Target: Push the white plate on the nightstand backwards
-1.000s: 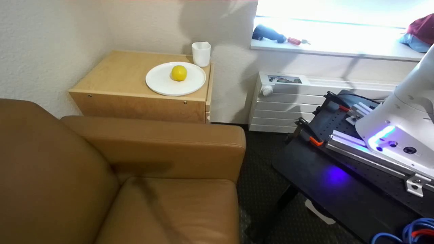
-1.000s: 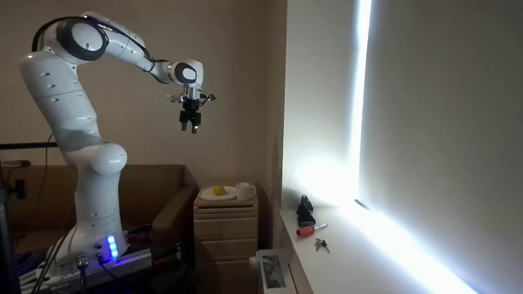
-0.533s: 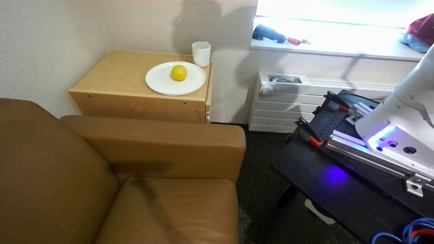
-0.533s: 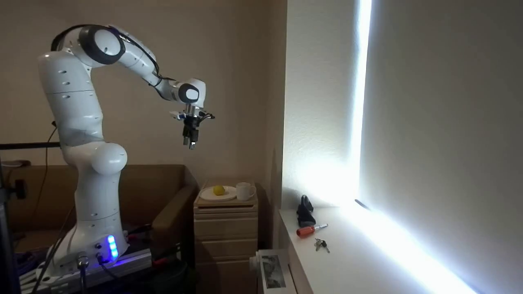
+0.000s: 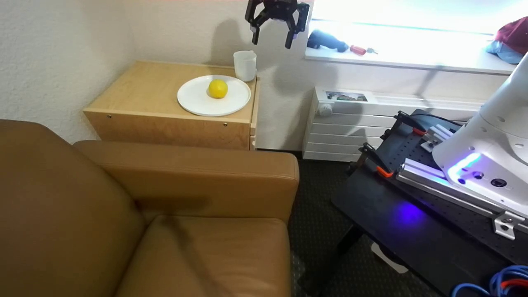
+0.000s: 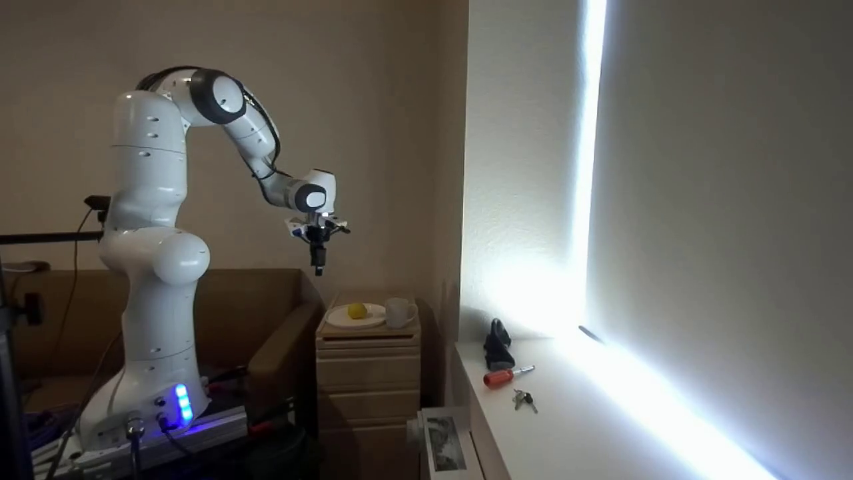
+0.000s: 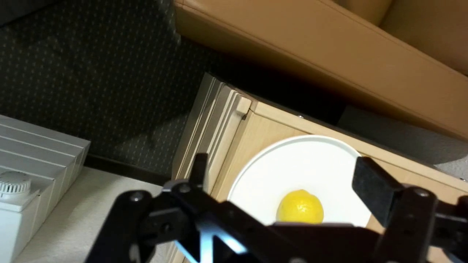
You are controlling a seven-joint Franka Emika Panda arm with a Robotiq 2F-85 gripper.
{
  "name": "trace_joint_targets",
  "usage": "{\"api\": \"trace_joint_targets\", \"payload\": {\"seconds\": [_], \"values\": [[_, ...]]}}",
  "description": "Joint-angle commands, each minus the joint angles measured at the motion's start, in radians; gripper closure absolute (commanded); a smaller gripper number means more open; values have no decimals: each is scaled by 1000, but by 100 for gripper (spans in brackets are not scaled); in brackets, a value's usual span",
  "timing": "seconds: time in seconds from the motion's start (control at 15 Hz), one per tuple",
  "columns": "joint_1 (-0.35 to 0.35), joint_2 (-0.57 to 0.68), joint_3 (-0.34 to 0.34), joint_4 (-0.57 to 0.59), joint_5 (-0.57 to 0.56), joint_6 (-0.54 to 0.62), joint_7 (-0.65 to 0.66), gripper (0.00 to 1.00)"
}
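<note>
A round white plate lies on the wooden nightstand, near its drawer-side edge. The plate also shows in an exterior view and in the wrist view. A yellow lemon sits on it, partly hidden by the gripper base in the wrist view. A white mug stands right beside the plate. My gripper is open and empty, fingers pointing down. It hangs above the nightstand, apart from plate and mug, and appears edge-on in an exterior view.
The brown sofa armrest runs along one side of the nightstand. The wall is behind it. A white radiator and a windowsill with a screwdriver and keys are off to the side.
The arm has lowered and the gripper has come down toward the nightstand, turning about its axis and entering the top of an exterior view. Plate, lemon and mug have not moved.
</note>
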Motion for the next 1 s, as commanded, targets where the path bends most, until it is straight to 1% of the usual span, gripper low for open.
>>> {"api": "trace_joint_targets", "payload": {"seconds": [0.0, 0.07, 0.13, 0.27, 0.4, 0.53, 0.73, 0.93], "values": [[13, -3, -15, 1, 1, -2, -1, 0], [13, -6, -16, 2, 1, -2, -1, 0], [13, 43, -25, 15, -57, 14, 59, 0], [23, 137, -33, 32, -104, 80, 152, 0], [40, 215, -40, 53, -102, 146, 211, 0], [57, 296, -47, 85, -72, 220, 231, 0], [108, 405, -97, 135, -94, 358, 301, 0], [185, 507, -186, 188, -122, 472, 373, 0]]}}
